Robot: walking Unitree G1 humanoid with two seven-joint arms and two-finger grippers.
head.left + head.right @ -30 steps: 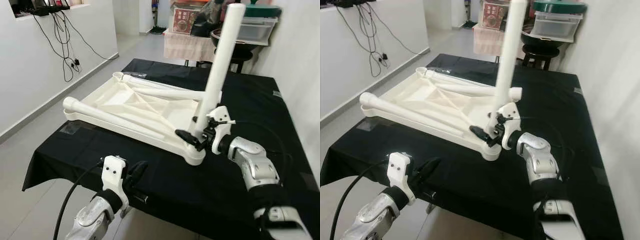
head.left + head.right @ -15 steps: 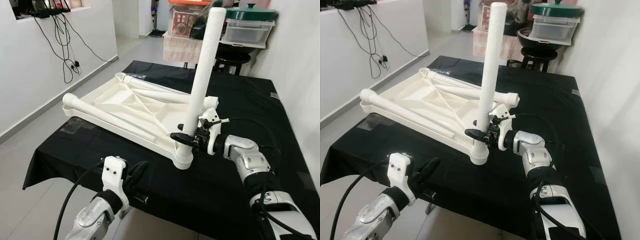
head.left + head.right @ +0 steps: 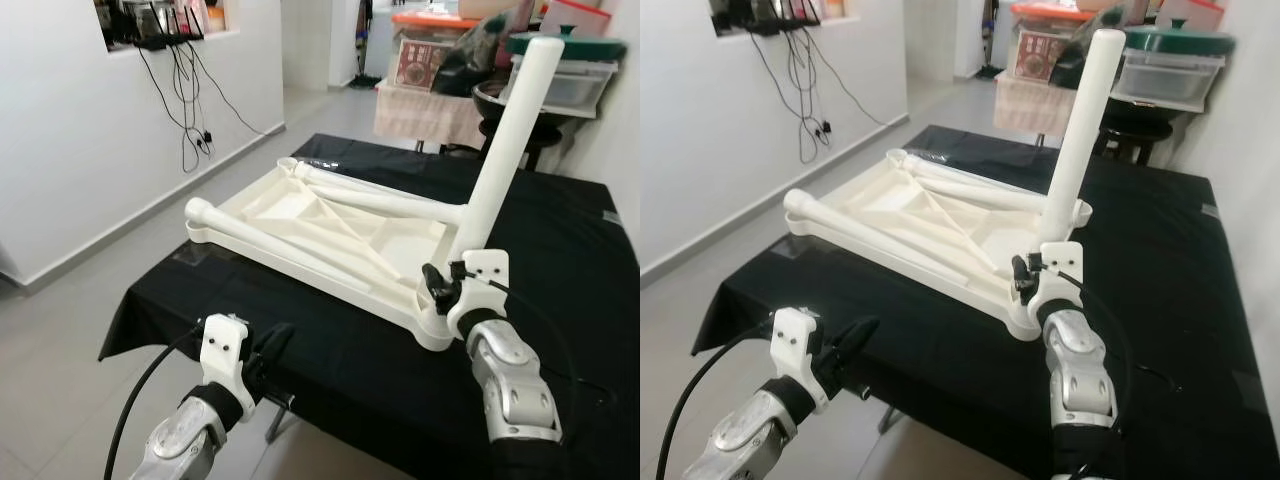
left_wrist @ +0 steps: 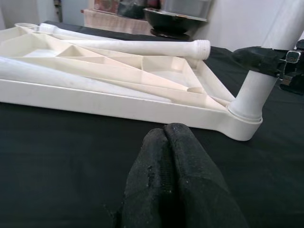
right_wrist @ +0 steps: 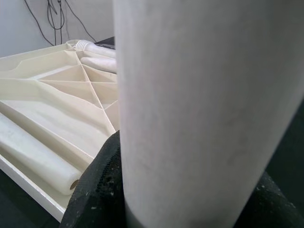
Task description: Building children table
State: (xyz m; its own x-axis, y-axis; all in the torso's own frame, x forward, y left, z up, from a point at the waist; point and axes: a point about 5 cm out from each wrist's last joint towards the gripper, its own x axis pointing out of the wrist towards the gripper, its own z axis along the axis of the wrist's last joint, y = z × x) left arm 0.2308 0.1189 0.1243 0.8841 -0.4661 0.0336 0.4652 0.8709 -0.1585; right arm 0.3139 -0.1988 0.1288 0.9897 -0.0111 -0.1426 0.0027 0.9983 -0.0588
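Table top: the cream plastic ribbed table top [image 3: 330, 225] lies underside up on my black-draped bench [image 3: 300, 350], toward its left half.
Standing leg: the long white round plastic leg [image 3: 500, 140] stands in the near right corner socket [image 3: 437, 325], leaning a little rather than plumb.
Spare legs: three more white plastic legs [image 3: 370, 198] lie inside the ribbed underside, not yet fitted.
Right tool: my right tool [image 3: 440, 288] pinches the standing leg low down, just above the socket.
Left tool: my left tool [image 4: 173, 178] has its fingers pressed together, hovering at the bench's near edge, apart from the table top.
Step in hand: I judge I am seating this leg.
How to do it well: bring the leg upright first, then press and twist along its axis; a tilted leg may jam or drag the table top.
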